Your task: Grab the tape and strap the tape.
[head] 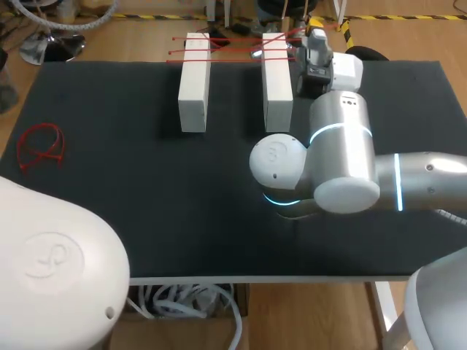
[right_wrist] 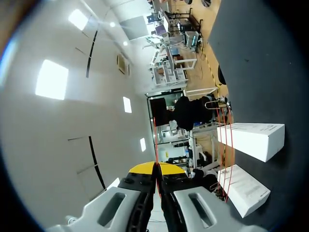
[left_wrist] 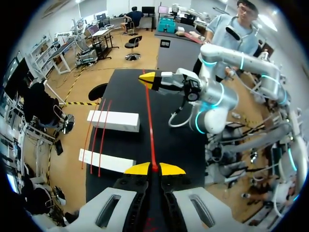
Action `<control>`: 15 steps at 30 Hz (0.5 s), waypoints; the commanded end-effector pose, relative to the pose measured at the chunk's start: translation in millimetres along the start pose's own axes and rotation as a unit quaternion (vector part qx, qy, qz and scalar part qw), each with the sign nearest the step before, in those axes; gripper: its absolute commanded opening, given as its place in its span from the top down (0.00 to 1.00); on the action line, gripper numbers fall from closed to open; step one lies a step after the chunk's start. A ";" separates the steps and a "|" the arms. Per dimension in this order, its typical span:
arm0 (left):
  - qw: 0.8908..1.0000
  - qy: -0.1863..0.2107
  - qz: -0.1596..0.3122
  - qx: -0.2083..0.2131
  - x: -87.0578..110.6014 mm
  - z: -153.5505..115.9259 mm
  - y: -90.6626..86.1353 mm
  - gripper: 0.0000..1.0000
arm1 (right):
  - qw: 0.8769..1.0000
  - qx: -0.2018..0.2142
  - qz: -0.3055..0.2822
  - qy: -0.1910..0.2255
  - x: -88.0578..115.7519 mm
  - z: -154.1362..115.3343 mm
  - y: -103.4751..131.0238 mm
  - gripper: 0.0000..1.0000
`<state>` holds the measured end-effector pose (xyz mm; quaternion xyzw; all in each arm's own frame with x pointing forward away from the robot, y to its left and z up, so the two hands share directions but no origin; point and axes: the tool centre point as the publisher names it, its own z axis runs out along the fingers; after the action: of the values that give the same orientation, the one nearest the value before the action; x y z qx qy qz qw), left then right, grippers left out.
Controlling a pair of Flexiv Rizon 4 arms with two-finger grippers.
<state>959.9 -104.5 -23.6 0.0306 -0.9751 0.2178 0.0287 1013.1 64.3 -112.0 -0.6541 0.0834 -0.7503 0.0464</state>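
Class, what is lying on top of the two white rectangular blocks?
Across the tops of both white rectangular blocks, near their far ends, lie thin red tape strands. Whether the strands continue underneath the blocks is hidden.

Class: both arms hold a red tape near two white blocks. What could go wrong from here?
1. The left gripper and the right gripper each hold their own red tape; pulling harder might slip it from the fingers.
2. More tape already lies across the white blocks; a tug could shift them.
3. The right arm sits close beside one block and may knock it.
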 end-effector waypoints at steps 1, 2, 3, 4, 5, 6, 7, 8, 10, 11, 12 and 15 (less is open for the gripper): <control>1.000 -0.003 -0.002 0.010 1.7 8.2 3.5 1.00 | 1.000 0.000 -0.001 -0.004 3.2 0.3 0.3 1.00; 1.000 -0.004 -0.003 0.013 2.2 10.2 4.2 1.00 | 1.000 0.000 -0.001 -0.004 3.2 0.3 0.3 1.00; 1.000 -0.004 -0.005 0.018 2.4 12.2 4.8 1.00 | 1.000 0.000 -0.001 -0.004 3.2 0.3 0.3 1.00; 1.000 -0.008 -0.005 0.024 2.9 14.3 5.5 1.00 | 1.000 0.000 -0.001 -0.004 3.2 0.3 0.3 1.00; 1.000 -0.008 -0.005 0.024 3.2 16.4 5.9 1.00 | 1.000 0.000 -0.001 -0.004 3.2 0.3 0.3 1.00; 1.000 -0.008 -0.006 0.026 3.5 18.3 5.9 1.00 | 1.000 0.000 -0.001 -0.004 3.2 0.3 0.3 1.00; 0.999 -0.011 -0.006 0.030 4.1 20.3 6.1 1.00 | 1.000 0.000 -0.001 -0.004 3.2 0.3 0.3 1.00; 0.999 -0.012 -0.005 0.029 4.5 21.9 5.8 1.00 | 1.000 0.000 -0.001 -0.004 3.2 0.3 0.3 1.00; 0.999 -0.019 -0.001 0.033 5.6 25.0 5.5 1.00 | 1.000 0.000 -0.001 -0.004 3.2 0.3 0.3 1.00; 0.999 -0.019 -0.001 0.033 6.4 26.5 5.5 1.00 | 1.000 0.000 -0.001 -0.004 3.2 0.3 0.3 1.00; 0.999 -0.021 0.000 0.036 7.0 28.1 5.8 1.00 | 1.000 0.000 -0.001 -0.004 3.2 0.3 0.3 1.00; 0.999 -0.025 0.001 0.038 9.0 31.9 6.7 1.00 | 1.000 0.000 -0.001 -0.004 3.2 0.3 0.3 1.00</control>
<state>956.3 -113.8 -49.6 0.0337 -0.9678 0.2490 0.0136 1013.1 64.1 -112.0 -0.6542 0.0833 -0.7503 0.0465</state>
